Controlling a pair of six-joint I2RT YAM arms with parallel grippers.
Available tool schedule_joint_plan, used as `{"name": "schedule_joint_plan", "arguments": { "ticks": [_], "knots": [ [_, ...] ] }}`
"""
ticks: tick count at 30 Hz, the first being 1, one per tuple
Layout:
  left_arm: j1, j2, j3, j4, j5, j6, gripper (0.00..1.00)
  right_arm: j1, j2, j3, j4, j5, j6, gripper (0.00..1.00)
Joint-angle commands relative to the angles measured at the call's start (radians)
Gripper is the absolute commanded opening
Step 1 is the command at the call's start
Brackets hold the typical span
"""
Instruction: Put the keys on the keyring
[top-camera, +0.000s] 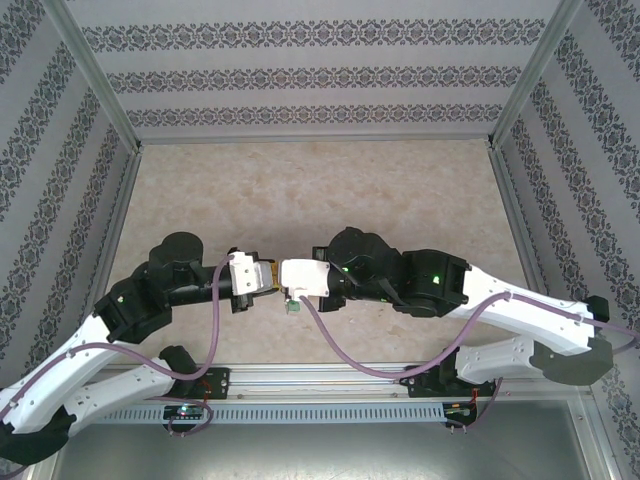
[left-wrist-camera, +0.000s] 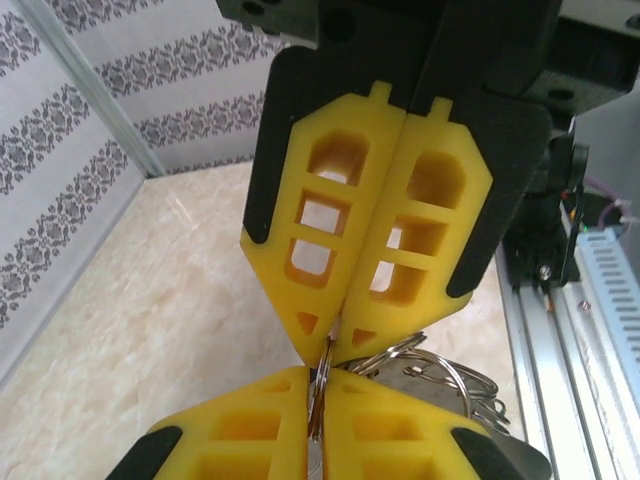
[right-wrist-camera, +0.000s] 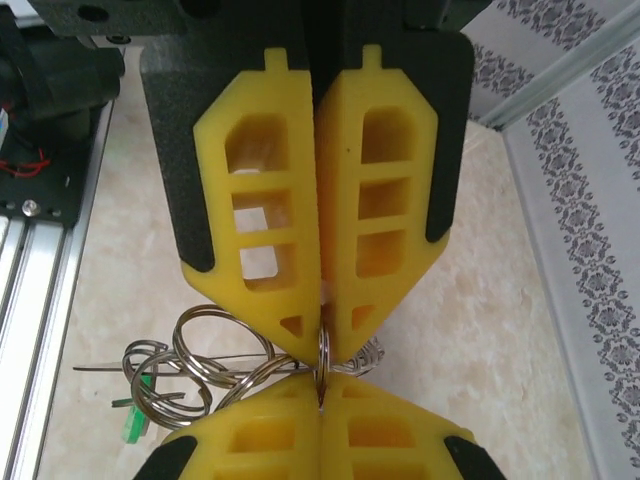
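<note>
My two grippers meet tip to tip above the table's near middle. In the left wrist view my left gripper is slightly open around a small metal split ring seen edge-on, and the right gripper pinches the same ring from above. In the right wrist view the right gripper clamps that ring. The rest of the keyring hangs beside them as a bunch of wire rings with a green tag. The keys are hidden. From above, the left gripper touches the right gripper.
The beige table stretches away behind the arms, enclosed by patterned walls. A metal rail runs along the near edge below the arms. The green tag dangles just under the grippers.
</note>
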Motion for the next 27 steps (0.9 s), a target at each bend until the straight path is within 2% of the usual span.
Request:
{"name": "schedule_joint_plan", "arguments": {
  "ticks": [1, 2, 5, 10, 13, 17, 24, 27],
  "knots": [
    [0.007, 0.008, 0.023, -0.073, -0.013, 0.070, 0.06, 0.015, 0.015, 0.055, 0.008, 0.041, -0.010, 0.00],
    [0.007, 0.007, 0.019, -0.065, -0.010, 0.064, 0.00, 0.016, 0.017, 0.058, 0.002, 0.041, -0.010, 0.00],
    [0.007, -0.020, -0.007, -0.001, 0.021, 0.021, 0.00, 0.017, -0.003, 0.036, 0.021, 0.024, 0.002, 0.00],
    [0.007, -0.088, -0.086, 0.237, 0.105, -0.136, 0.00, 0.012, -0.079, -0.061, 0.123, -0.032, 0.040, 0.22],
    [0.007, -0.100, -0.115, 0.358, 0.144, -0.208, 0.00, 0.003, -0.092, -0.088, 0.148, -0.061, 0.062, 0.25],
    [0.007, -0.106, -0.130, 0.439, 0.172, -0.254, 0.00, -0.002, -0.084, -0.086, 0.146, -0.065, 0.060, 0.19],
    [0.007, -0.109, -0.144, 0.429, 0.171, -0.262, 0.00, -0.005, -0.099, -0.095, 0.185, -0.089, 0.053, 0.05],
    [0.007, -0.099, -0.130, 0.356, 0.140, -0.230, 0.00, -0.005, -0.102, -0.091, 0.181, -0.083, 0.053, 0.00]
  ]
}}
